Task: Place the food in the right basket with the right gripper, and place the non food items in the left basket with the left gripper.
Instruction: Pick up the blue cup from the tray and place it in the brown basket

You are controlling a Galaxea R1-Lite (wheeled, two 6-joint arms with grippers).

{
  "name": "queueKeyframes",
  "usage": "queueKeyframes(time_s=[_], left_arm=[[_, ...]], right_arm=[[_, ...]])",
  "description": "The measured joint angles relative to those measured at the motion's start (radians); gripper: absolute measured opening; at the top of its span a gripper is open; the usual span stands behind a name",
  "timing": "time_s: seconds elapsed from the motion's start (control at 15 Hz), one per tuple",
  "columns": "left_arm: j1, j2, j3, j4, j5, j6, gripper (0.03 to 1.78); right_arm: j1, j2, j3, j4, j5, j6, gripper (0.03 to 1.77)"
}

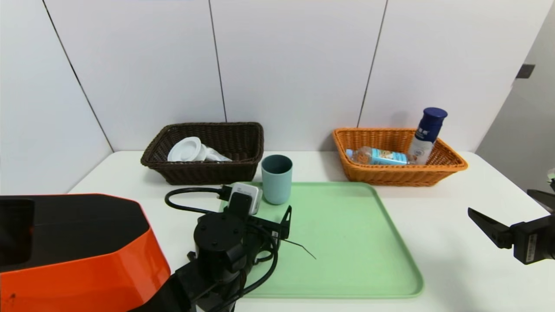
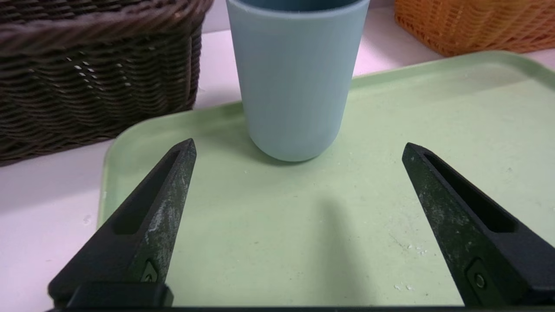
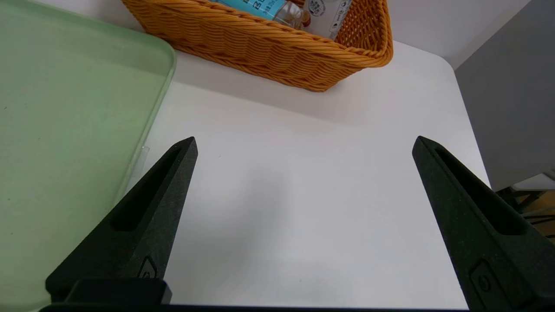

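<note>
- 2 baskets: dark brown basket (image 1: 204,151) upper left, orange basket (image 1: 396,157) upper right
- 2 bottles: clear water bottle (image 1: 376,156), white bottle (image 1: 427,135)
- 1 teal-grey cup (image 1: 276,178)
- 1 round white case (image 1: 185,150)
- 1 green tray (image 1: 347,242)

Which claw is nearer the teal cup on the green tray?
Left. The left claw faces the cup, open, just short of it; the right claw is open over bare table.

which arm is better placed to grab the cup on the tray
Left. The left gripper is open and lined up just short of the cup; the right gripper hangs over bare table, far off.
</note>
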Motion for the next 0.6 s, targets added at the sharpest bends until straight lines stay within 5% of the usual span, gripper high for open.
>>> queueKeyframes(time_s=[0.6], left_arm=[[0.023, 0.091, -0.136, -0.001, 0.000, 0.008, 1.69]], right_arm=[[-0.001, 0.016, -0.006, 0.000, 0.000, 0.001, 1.71]])
